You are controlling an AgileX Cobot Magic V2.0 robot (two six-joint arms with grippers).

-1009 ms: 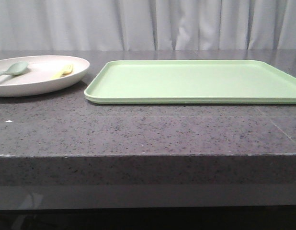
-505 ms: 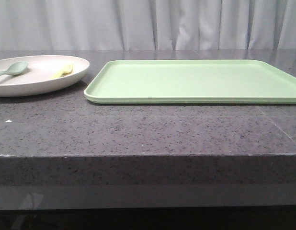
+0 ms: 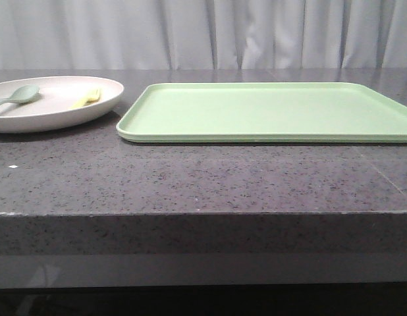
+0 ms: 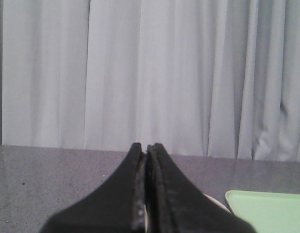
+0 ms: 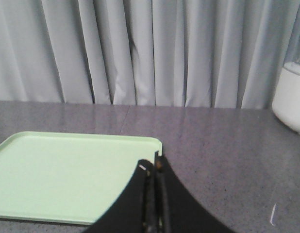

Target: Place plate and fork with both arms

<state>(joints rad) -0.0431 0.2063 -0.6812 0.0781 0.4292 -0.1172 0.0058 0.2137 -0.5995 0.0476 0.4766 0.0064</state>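
The off-white plate [image 3: 32, 118] rests at the table's left in the front view. On it lies the small yellow fork [image 3: 87, 98], with a grey-green spoon [image 3: 16, 96] beside it. Neither arm shows in the front view. In the left wrist view my left gripper [image 4: 146, 147] is shut with nothing between its fingers; a sliver of the plate's rim [image 4: 217, 202] peeks out behind it. My right gripper [image 5: 153, 162] is shut and empty too, hovering near the corner of the green tray [image 5: 67, 170].
A flat light-green tray [image 3: 269, 112] fills the middle and right of the dark speckled table [image 3: 190, 178]. A white container [image 5: 291, 97] stands at the table's far right. Grey curtains hang behind the table.
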